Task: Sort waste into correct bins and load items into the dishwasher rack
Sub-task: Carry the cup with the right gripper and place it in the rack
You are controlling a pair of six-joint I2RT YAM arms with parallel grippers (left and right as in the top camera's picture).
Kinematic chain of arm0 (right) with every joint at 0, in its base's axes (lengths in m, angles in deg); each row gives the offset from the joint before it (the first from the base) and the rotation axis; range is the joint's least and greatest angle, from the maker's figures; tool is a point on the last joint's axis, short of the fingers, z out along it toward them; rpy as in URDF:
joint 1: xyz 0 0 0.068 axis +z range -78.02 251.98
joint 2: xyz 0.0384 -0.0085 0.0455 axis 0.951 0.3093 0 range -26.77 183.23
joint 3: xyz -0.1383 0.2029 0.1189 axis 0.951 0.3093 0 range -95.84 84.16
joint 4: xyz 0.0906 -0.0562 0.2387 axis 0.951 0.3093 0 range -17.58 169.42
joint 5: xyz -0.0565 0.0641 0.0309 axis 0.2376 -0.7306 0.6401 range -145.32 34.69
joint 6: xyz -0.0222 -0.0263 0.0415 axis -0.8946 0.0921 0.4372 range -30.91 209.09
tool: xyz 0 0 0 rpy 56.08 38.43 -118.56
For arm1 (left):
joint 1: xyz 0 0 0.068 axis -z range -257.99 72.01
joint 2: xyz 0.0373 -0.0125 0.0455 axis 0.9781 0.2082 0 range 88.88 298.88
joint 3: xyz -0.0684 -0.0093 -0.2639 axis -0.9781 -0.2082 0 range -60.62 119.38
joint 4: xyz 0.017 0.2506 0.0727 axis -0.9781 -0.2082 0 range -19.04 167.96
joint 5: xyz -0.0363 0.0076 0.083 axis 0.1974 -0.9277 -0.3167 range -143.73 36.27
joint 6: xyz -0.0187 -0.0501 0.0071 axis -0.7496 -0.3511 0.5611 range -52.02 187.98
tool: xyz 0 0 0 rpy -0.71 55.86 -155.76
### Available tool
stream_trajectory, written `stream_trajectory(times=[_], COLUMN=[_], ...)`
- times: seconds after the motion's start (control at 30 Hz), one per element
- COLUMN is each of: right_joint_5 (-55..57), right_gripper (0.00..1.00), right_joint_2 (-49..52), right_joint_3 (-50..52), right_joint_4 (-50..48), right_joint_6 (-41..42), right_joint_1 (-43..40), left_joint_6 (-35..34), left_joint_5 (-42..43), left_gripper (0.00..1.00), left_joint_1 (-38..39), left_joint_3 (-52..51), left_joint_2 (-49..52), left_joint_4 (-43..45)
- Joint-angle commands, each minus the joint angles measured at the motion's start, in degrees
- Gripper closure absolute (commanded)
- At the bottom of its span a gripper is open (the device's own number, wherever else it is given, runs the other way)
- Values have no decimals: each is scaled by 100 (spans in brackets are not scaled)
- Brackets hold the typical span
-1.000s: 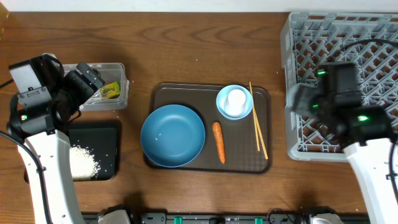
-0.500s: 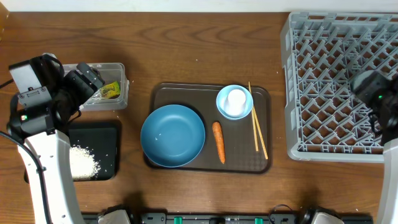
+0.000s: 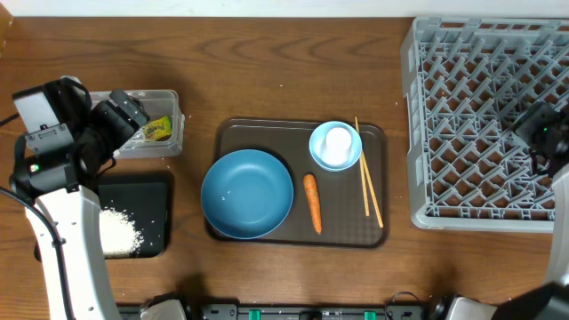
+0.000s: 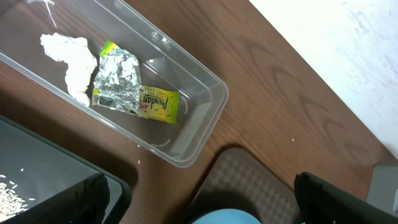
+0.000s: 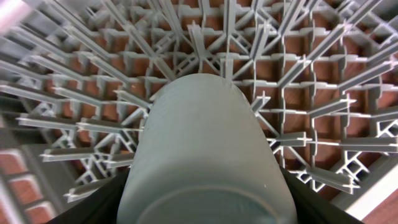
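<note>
My right gripper (image 5: 202,208) is shut on a white cup (image 5: 205,143), held over the lattice floor of the grey dishwasher rack (image 5: 323,68); from overhead that arm shows at the right side of the rack (image 3: 462,116). My left gripper (image 4: 205,211) hangs open beside the clear tub (image 4: 205,118), which holds a crumpled silver wrapper (image 4: 118,81) and a yellow-green packet (image 4: 158,104). White rice (image 3: 117,231) lies in the black tray (image 3: 156,200). A dark-blue bowl (image 3: 246,194), a small light-blue bowl (image 3: 335,145), an orange carrot (image 3: 311,202) and wooden chopsticks (image 3: 368,182) rest on the brown tray.
The brown serving tray (image 3: 258,133) sits mid-table between the bins and the rack. A white crumpled scrap (image 4: 68,56) also lies in the clear tub. The rack's low front wall (image 3: 462,218) borders the bare table.
My right arm has swung right across the rack to its right edge, still gripping the cup. The left arm has not moved.
</note>
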Motion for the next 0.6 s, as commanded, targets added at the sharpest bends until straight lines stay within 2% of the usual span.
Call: stream_trajectory(times=[0.0, 0.07, 0.2, 0.3, 0.57], right_joint_5=[114, 98, 74, 70, -632], right_gripper=[39, 29, 27, 18, 9], right_joint_2=[225, 330, 378, 354, 199], right_joint_3=[-118, -118, -120, -146, -529], right_joint_4=[-35, -57, -63, -59, 326], right_joint_6=[-107, -107, -107, -109, -114], right_joint_1=[-59, -59, -59, -59, -52], left_joint_6=[52, 52, 52, 52, 52], left_joint_5=[48, 48, 48, 48, 48], left_gripper=[2, 2, 2, 2, 2], left_joint_1=[-31, -31, -31, -31, -31], left_joint_3=[-17, -17, -17, -17, -17], left_joint_2=[26, 26, 26, 26, 26], left_joint_4=[-2, -2, -2, -2, -2])
